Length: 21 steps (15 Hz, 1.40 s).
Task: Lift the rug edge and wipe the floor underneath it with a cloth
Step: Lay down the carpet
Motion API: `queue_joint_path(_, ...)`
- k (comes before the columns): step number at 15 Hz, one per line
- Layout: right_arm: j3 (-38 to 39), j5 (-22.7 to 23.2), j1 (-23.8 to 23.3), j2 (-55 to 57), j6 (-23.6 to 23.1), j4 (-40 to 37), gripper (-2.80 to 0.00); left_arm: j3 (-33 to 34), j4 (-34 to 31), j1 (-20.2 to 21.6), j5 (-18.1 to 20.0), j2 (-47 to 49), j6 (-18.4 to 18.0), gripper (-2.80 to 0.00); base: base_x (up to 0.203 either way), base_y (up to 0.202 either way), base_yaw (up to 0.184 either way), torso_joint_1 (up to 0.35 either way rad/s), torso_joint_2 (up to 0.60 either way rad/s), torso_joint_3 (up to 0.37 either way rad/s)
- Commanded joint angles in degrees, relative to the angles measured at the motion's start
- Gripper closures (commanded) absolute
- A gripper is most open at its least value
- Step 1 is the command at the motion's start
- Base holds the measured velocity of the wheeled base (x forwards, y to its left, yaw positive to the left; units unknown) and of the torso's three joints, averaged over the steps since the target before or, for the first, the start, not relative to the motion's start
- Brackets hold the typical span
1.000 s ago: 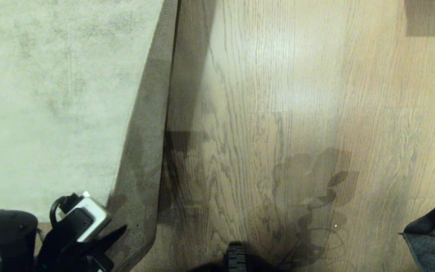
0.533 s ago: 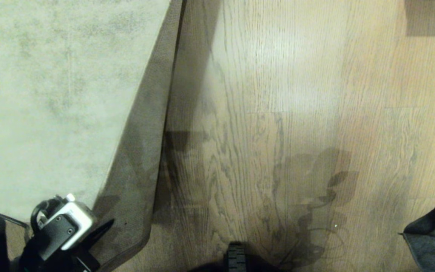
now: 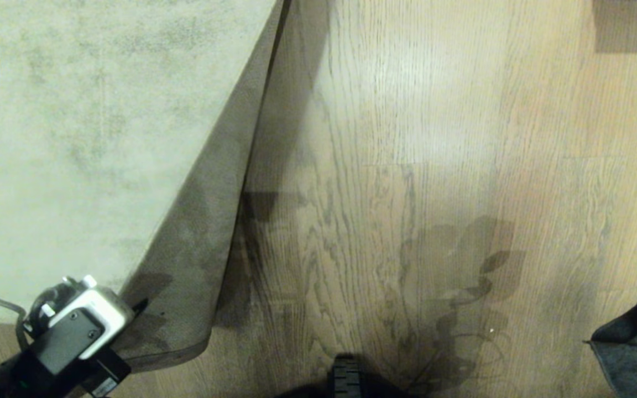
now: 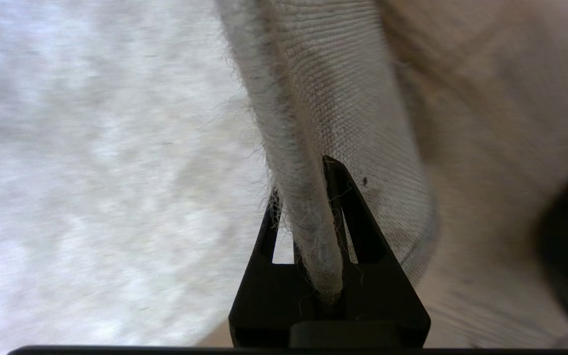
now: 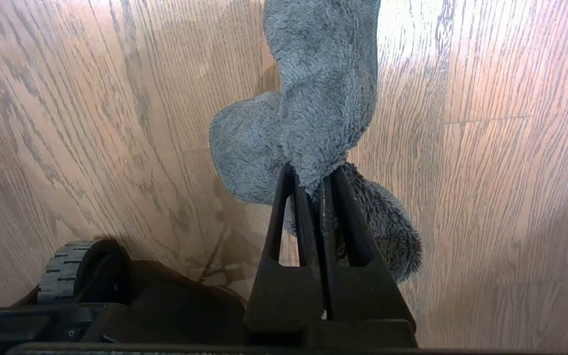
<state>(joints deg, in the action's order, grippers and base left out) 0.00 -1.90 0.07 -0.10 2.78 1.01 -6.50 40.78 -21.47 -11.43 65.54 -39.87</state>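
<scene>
The rug point(image 3: 75, 138) covers the left of the head view. Its near corner is turned up, so the woven beige backing point(image 3: 186, 260) faces me. My left gripper point(image 3: 137, 307) sits at the bottom left, shut on the rug edge point(image 4: 294, 162), whose fuzzy border runs between the two fingers point(image 4: 343, 207). The wood-grain floor point(image 3: 407, 138) fills the middle and right. The grey-teal cloth point(image 3: 636, 337) shows at the far right edge. In the right wrist view my right gripper point(image 5: 312, 170) is shut on the cloth point(image 5: 323, 74), which hangs above the floor point(image 5: 486, 172).
A wheel of my base point(image 3: 346, 378) pokes in at the bottom centre and also shows as the wheel point(image 5: 67, 266) in the right wrist view. A dark patch point(image 3: 631, 25) lies at the top right corner. Leaf-shaped shadows point(image 3: 473, 260) fall on the planks.
My left gripper has moved left in the head view with the rug edge in it. The flap of backing has widened. The cloth has stayed put.
</scene>
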Motion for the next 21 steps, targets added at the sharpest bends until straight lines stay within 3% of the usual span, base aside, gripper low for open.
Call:
queue_joint_path(1,0.0,0.0,0.0,0.1,0.0,0.0,0.0,-0.9,1.6,2.6,-0.1,-0.3,-1.7,0.0,0.0,0.0,0.0,0.0,0.0,0.0)
queue_joint_path(5,0.0,0.0,0.0,0.1,0.0,0.0,0.0,-3.2,3.4,6.4,0.6,0.0,-2.2,0.0,0.0,0.0,0.0,0.0,0.0,0.0)
queue_joint_path(8,0.0,0.0,0.0,0.1,0.0,0.0,0.0,-6.2,3.8,8.7,4.0,1.1,-4.2,0.0,0.0,0.0,0.0,0.0,0.0,0.0)
queue_joint_path(13,0.0,0.0,0.0,0.1,0.0,0.0,0.0,-6.2,3.9,8.7,4.9,1.2,-5.9,0.0,0.0,0.0,0.0,0.0,0.0,0.0)
queue_joint_path(14,0.0,0.0,0.0,0.1,0.0,0.0,0.0,-6.1,3.9,8.7,4.9,1.2,-5.9,-2.8,0.0,0.0,0.0,0.0,0.0,0.0)
queue_joint_path(18,0.0,0.0,0.0,0.1,0.0,0.0,0.0,-4.8,3.8,8.5,5.0,-0.2,-4.5,-2.8,0.0,0.0,0.0,0.0,0.0,0.0)
queue_joint_path(21,0.0,0.0,0.0,0.1,0.0,0.0,0.0,-3.7,3.8,7.4,5.0,-2.4,0.0,-2.8,0.0,0.0,0.0,0.0,0.0,0.0)
